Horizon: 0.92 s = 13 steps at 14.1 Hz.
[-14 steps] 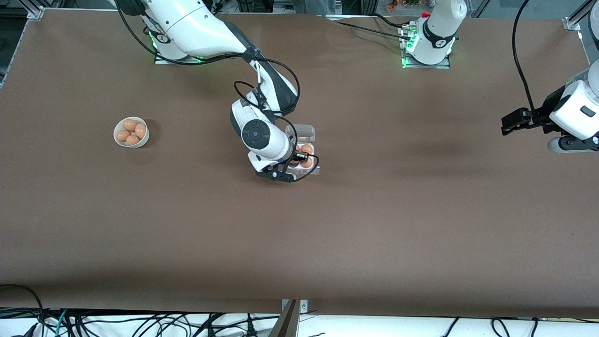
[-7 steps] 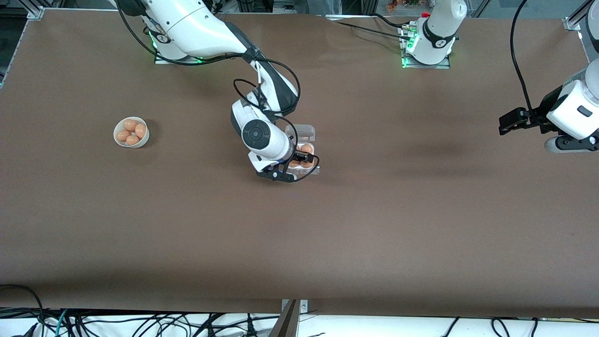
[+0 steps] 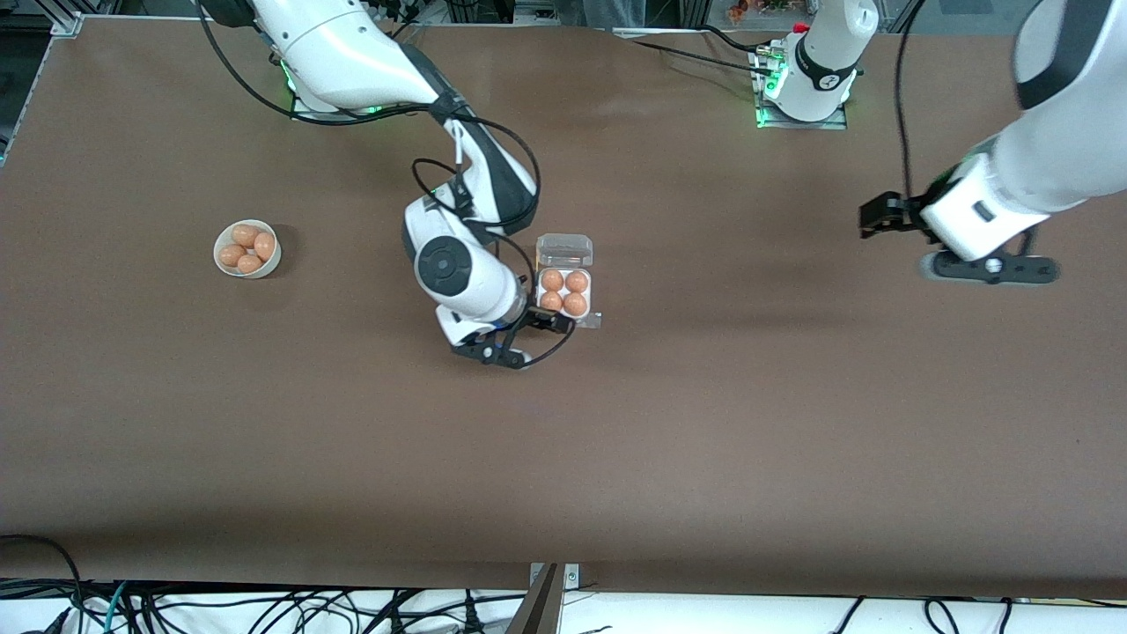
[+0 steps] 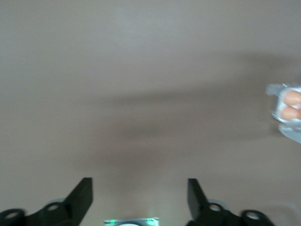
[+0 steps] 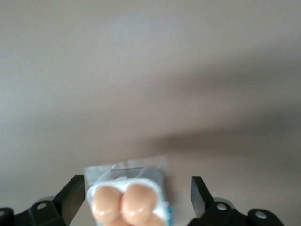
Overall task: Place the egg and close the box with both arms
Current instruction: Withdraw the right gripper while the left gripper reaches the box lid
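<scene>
At frame centre, the right hand (image 3: 544, 324) hangs open and empty beside the box (image 3: 564, 282). All four cells hold an egg (image 3: 574, 304); the lid stands open. At right, the left hand (image 3: 867, 219), open and empty, is well apart over the table (image 3: 704, 423); closing remains.

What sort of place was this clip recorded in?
Probably a robotics lab test bench: two arms bolted along a bare brown table, aluminium framing at its corners, loose cables along its near edge. An egg carton and a bowl of eggs serve as props.
</scene>
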### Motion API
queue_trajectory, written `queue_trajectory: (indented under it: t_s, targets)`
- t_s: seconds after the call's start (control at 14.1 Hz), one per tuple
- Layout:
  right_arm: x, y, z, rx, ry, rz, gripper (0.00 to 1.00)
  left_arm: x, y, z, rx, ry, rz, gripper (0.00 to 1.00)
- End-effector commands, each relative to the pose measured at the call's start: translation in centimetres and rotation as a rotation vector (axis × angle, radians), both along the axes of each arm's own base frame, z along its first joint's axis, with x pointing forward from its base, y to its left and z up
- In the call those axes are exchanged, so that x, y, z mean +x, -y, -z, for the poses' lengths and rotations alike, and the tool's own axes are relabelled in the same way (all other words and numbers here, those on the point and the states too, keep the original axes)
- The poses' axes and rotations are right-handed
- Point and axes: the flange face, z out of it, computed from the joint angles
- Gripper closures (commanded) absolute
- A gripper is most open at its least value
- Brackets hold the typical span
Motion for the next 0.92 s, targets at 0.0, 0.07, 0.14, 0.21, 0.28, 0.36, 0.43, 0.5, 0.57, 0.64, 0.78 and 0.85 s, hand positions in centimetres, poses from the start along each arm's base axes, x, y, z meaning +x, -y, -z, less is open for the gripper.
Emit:
queue_trajectory:
  t_s: [0.0, 0.07, 0.14, 0.21, 0.28, 0.36, 0.43, 0.5, 0.57, 0.64, 0.78, 0.85]
  targets:
    - [1.9, 4.6, -3.1, -0.043, -0.005, -0.042, 0.00, 0.2, 3.2, 2.3, -0.034, -0.097, -0.041, 0.53]
    - [2.5, 6.3, -3.6, -0.064, -0.008, -0.048, 0.00, -0.3, 4.4, 2.8, -0.047, -0.132, -0.045, 0.64]
    - [3.2, 8.2, -4.3, -0.085, -0.013, -0.046, 0.00, -0.6, 6.1, 3.9, -0.055, -0.170, -0.031, 0.73]
    - [3.7, 9.9, -4.8, -0.102, -0.024, -0.055, 0.00, -0.8, 7.3, 4.9, -0.066, -0.202, -0.019, 0.80]
    - [4.2, 12.1, -5.1, -0.126, -0.036, -0.063, 0.00, -1.2, 9.4, 6.1, -0.083, -0.235, -0.002, 0.85]
    - [4.8, 14.5, -5.6, -0.147, -0.049, -0.082, 0.00, -1.4, 11.2, 7.7, -0.089, -0.277, -0.019, 0.88]
    - [5.4, 16.5, -6.4, -0.155, -0.043, -0.122, 0.00, -1.6, 12.8, 9.2, -0.097, -0.317, -0.037, 0.88]
    - [6.0, 18.7, -7.5, -0.159, -0.027, -0.148, 0.00, -2.1, 14.7, 10.5, -0.105, -0.355, -0.044, 0.88]
    - [6.4, 20.2, -7.8, -0.161, -0.021, -0.169, 0.00, -2.5, 15.7, 11.0, -0.098, -0.370, -0.052, 0.91]
    - [6.9, 22.3, -8.7, -0.152, -0.008, -0.172, 0.00, -2.9, 16.8, 11.4, -0.088, -0.378, -0.045, 0.92]
    - [7.0, 26.8, -11.2, -0.127, 0.002, -0.123, 0.00, -3.8, 19.0, 12.9, -0.100, -0.418, -0.026, 0.96]
    - [6.6, 29.2, -12.5, -0.126, 0.013, -0.128, 0.00, -4.4, 20.5, 13.7, -0.104, -0.446, -0.029, 0.98]
